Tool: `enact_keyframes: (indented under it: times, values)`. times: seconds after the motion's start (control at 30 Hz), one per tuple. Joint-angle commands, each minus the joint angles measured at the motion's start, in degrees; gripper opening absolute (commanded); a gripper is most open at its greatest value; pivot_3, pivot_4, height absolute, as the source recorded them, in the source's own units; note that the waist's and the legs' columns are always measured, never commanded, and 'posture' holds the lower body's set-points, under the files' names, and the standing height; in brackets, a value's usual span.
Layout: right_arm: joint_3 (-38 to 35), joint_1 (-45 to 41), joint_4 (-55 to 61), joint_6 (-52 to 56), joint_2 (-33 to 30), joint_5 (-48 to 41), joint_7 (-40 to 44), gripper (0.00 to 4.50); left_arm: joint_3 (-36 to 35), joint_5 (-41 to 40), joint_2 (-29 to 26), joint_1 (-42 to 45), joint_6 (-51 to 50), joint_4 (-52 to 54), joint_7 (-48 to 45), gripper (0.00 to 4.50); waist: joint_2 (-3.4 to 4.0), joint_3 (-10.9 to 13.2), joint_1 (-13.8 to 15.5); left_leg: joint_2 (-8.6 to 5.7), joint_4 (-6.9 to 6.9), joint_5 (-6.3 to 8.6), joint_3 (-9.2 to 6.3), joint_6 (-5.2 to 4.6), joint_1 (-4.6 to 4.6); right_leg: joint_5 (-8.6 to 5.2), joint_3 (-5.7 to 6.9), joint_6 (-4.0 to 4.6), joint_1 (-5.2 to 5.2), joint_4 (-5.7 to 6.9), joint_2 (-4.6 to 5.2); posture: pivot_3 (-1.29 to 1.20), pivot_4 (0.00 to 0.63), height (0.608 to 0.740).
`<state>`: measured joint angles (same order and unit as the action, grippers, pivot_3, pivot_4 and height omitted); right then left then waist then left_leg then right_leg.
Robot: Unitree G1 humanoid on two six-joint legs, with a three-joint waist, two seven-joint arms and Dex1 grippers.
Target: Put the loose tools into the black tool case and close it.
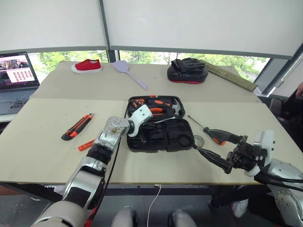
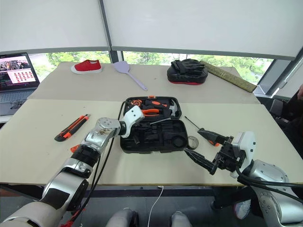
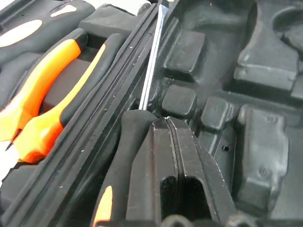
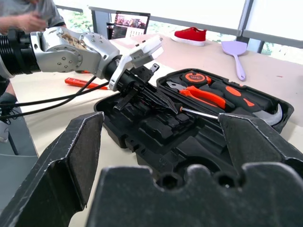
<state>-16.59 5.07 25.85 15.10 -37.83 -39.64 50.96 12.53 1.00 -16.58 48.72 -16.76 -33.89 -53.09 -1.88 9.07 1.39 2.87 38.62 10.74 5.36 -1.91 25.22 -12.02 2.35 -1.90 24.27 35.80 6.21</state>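
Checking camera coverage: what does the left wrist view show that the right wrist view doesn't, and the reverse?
Left wrist view: close up, the left hand shut, its fingers beside the screwdriver handle.
Right wrist view: the open right hand, red shoe, lilac spatula, laptop, utility knife.
Both: the open black tool case, that screwdriver, the orange pliers.

Open black tool case (image 1: 158,124) mid tabletop (image 1: 42,142), left tool (image 1: 142,124) over its near half, by a screwdriver shaft. Utility knife (image 1: 76,126) and thin orange tool (image 1: 86,145) lie left; second screwdriver (image 1: 215,133) and tape roll (image 1: 198,140) right. Right tool (image 1: 213,158) hovers near front edge.
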Motion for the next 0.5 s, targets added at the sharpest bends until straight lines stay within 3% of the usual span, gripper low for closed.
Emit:
enact_keyframes:
  times: [0.03, 0.2, 0.5]
  values:
    - [-2.7, 0.8, 2.3, -1.1, 0.2, -0.9, -0.4, 4.50, -1.6, -3.4, -2.1, -1.4, -1.9, 5.0, -4.1, 0.05, 0.00, 0.0, -0.1, 0.00, 0.00, 0.00, -0.01, 0.00, 0.00, 0.00, 0.00, 0.01, 0.02, 0.01, 0.00, 0.00, 0.150, 0.740]
    - [-3.0, 1.3, 2.3, -1.2, 0.3, -0.8, -0.6, 4.50, -3.8, -5.1, -2.7, -0.4, -1.0, 5.4, -2.9, 0.05, 0.00, 0.0, -0.1, 0.01, 0.00, 0.00, -0.03, 0.00, 0.01, -0.01, 0.00, 0.04, 0.03, 0.03, 0.00, 0.00, 0.150, 0.740]
    - [-1.8, 0.5, 2.2, -1.2, 1.1, -0.2, -1.1, 4.50, -3.5, -2.6, 2.6, 3.2, 3.2, -4.1, 4.9, 0.05, -0.01, 0.0, 0.7, -0.02, 0.06, 0.01, -0.03, -0.01, 0.05, -0.02, 0.00, 0.01, 0.03, 0.01, 0.01, 0.00, 0.150, 0.740]
